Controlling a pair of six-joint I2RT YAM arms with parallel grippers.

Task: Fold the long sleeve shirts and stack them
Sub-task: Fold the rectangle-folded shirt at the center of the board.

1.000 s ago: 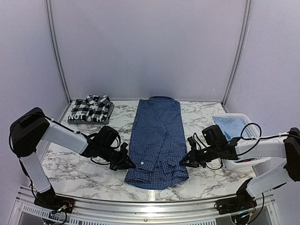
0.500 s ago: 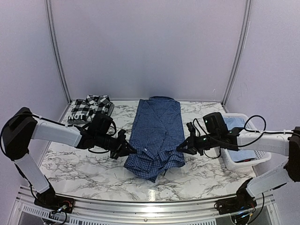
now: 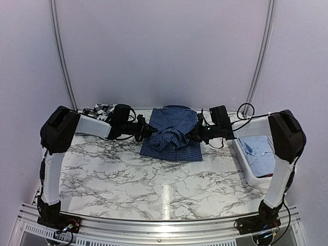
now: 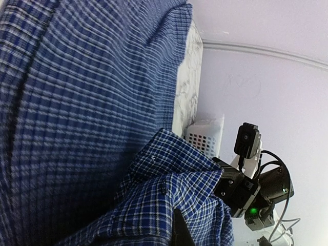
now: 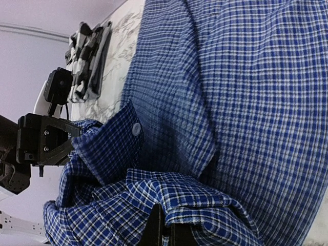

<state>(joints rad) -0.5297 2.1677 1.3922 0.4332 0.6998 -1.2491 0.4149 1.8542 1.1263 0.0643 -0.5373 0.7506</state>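
The dark blue checked shirt (image 3: 171, 134) lies at the back middle of the table, its lower half folded up over its middle. My left gripper (image 3: 147, 131) is shut on its left hem edge (image 4: 154, 205). My right gripper (image 3: 193, 134) is shut on its right hem edge (image 5: 195, 205). Both hold the hem a little above the shirt body. The black-and-white plaid shirt (image 3: 97, 109) lies folded at the back left, mostly hidden behind my left arm; it also shows in the right wrist view (image 5: 89, 56). The pale blue shirt (image 3: 259, 151) lies in the white basket (image 3: 245, 166).
The white slatted basket stands at the right edge of the marble table (image 3: 154, 179); it also shows in the left wrist view (image 4: 205, 136). Pale walls close the back and sides.
Both grippers carried the blue shirt's bottom hem from the near side up and back toward the collar, folding the shirt in half. The arms now reach far back.
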